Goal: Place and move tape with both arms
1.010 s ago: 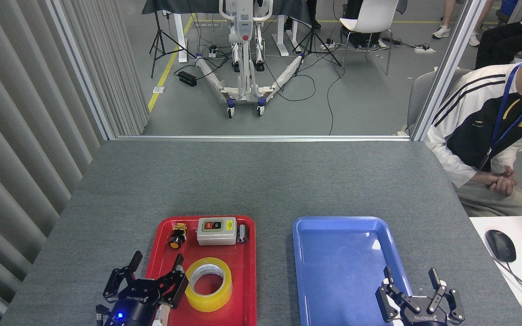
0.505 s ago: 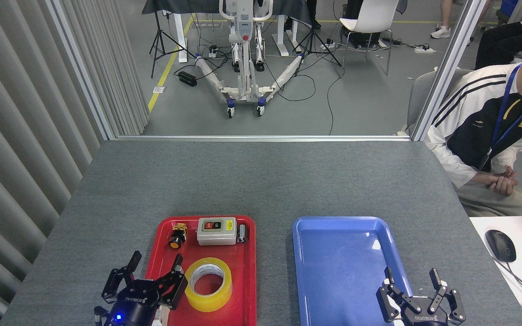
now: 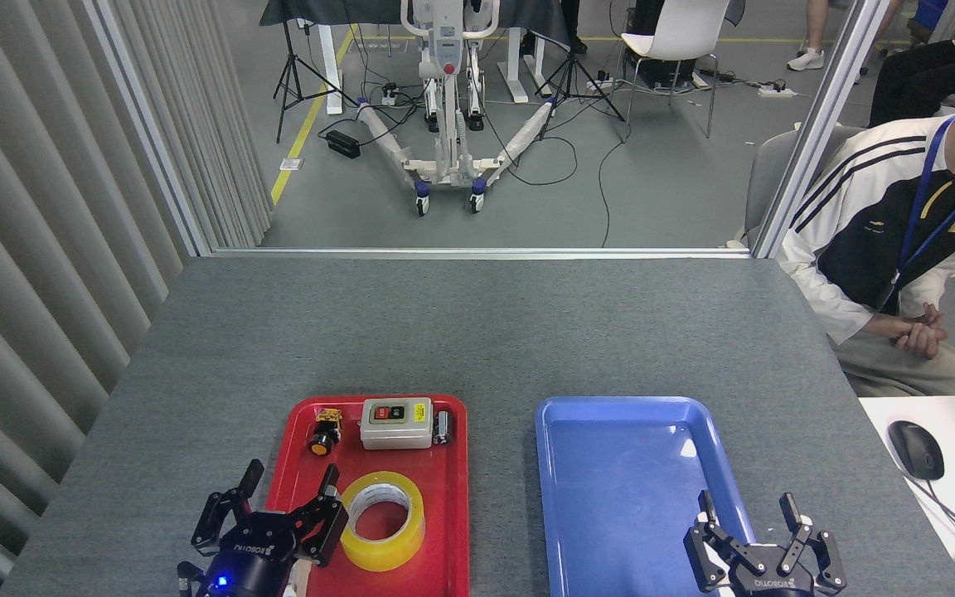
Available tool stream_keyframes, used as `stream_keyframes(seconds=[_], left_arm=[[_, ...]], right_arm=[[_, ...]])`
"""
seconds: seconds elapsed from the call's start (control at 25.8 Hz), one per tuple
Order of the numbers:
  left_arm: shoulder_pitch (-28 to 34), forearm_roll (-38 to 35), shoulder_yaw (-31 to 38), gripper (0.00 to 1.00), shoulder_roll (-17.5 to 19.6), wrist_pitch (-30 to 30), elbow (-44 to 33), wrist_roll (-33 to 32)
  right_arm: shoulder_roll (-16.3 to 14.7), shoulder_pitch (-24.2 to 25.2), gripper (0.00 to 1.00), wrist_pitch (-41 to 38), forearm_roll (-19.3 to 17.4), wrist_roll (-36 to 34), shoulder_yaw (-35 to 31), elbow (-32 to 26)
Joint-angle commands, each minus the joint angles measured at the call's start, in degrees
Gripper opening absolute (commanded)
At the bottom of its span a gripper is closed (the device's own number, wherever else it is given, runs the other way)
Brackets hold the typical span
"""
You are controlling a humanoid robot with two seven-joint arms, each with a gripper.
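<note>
The tape [image 3: 383, 520], a yellow translucent roll with a white core, lies flat in the near half of the red tray [image 3: 448, 547]. My left gripper [image 3: 290, 482] hovers at the tray's near left corner, open, with its right finger close beside the roll's left edge and nothing between the fingers. My right gripper [image 3: 748, 505] is open over the near right corner of the blue tray [image 3: 618, 464], holding nothing.
A grey switch box [image 3: 395, 423], a small yellow-and-black push button [image 3: 325, 431] and a small dark cylinder [image 3: 443, 428] sit at the red tray's far end. A seated person [image 3: 892, 249] is beyond the table's right edge. A mouse [image 3: 915, 449] lies on a white desk at right.
My left gripper has barely moved. My right gripper has stayed in place. The tape has not moved.
</note>
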Motion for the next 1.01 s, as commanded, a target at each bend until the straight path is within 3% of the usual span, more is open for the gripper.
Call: stream_keyframes(seconds=[0.0, 0.19, 0.39, 0.5, 0.97], left_arm=[[-0.24, 0.64, 0.0, 1.0, 0.0, 0.04, 0.16, -0.85], [-1.56, 1.17, 0.09, 1.0, 0.09, -0.31, 0.16, -3.93], [-8.5, 0.99, 0.17, 1.0, -0.26, -1.19, 0.25, -30.82], [-10.79, 0.9, 0.0, 1.0, -1.4, -1.19, 0.95, -41.45], [-16.94, 0.2, -0.53, 1.0, -2.2, -2.51, 9.83, -54.2]], right_arm=[[0.08, 0.0, 1.0, -0.33, 0.0, 0.21, 0.2, -0.02], [-0.19, 0.09, 1.0, -0.42, 0.0, 0.04, 0.38, -0.02], [0.08, 0.0, 1.0, -0.33, 0.0, -0.05, 0.64, 0.06], [0.08, 0.0, 1.0, -0.33, 0.0, -0.14, 0.64, 0.06], [-0.1, 0.17, 1.0, -0.25, 0.08, -0.23, 0.64, 0.15]])
